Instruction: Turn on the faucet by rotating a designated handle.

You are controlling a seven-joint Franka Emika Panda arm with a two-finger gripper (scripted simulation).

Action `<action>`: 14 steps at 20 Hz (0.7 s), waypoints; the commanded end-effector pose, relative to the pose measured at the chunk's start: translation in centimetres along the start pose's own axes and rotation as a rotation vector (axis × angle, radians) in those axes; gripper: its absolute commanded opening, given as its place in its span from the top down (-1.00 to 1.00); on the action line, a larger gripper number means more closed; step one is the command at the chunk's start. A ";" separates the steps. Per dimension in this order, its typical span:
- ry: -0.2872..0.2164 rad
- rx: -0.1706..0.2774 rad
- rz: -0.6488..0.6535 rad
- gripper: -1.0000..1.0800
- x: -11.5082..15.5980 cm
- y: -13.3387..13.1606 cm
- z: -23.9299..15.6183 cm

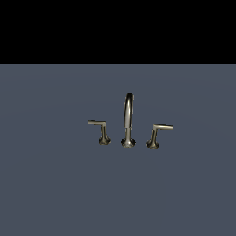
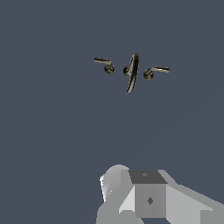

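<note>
The faucet is a small brushed-metal three-piece set on a flat grey-blue surface. Its tall arched spout (image 1: 128, 115) stands in the middle. The handle (image 1: 102, 132) stands at the exterior view's left of the spout, with an upright stem on a flared base and a thin lever pointing left. It also shows in the wrist view (image 2: 105, 64), seen from far above, beside the spout (image 2: 132, 72). The gripper's fingers show in neither view. The faucet lies far from the wrist camera.
The mirror-image handle (image 1: 156, 133) with a slanted stem and a rightward lever stands on the spout's other side and shows in the wrist view (image 2: 155, 70). A grey blocky part of the arm (image 2: 148, 197) fills one edge of the wrist view.
</note>
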State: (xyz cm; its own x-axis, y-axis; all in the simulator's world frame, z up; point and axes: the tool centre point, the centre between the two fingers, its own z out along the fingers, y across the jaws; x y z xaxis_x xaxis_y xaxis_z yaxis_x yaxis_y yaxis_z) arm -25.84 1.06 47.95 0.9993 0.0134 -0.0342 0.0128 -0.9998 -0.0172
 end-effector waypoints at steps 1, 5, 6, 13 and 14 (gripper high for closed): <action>0.000 0.000 0.000 1.00 0.0 0.0 0.0; 0.000 0.000 0.009 1.00 0.1 -0.1 0.2; 0.000 0.000 0.014 1.00 0.1 -0.2 0.3; 0.002 0.001 0.081 1.00 0.7 -1.3 1.8; 0.002 0.001 0.095 1.00 0.8 -1.5 2.1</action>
State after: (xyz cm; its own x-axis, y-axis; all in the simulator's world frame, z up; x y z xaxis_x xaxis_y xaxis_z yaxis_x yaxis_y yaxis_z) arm -25.25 2.33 46.25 0.9975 -0.0623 -0.0337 -0.0629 -0.9979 -0.0156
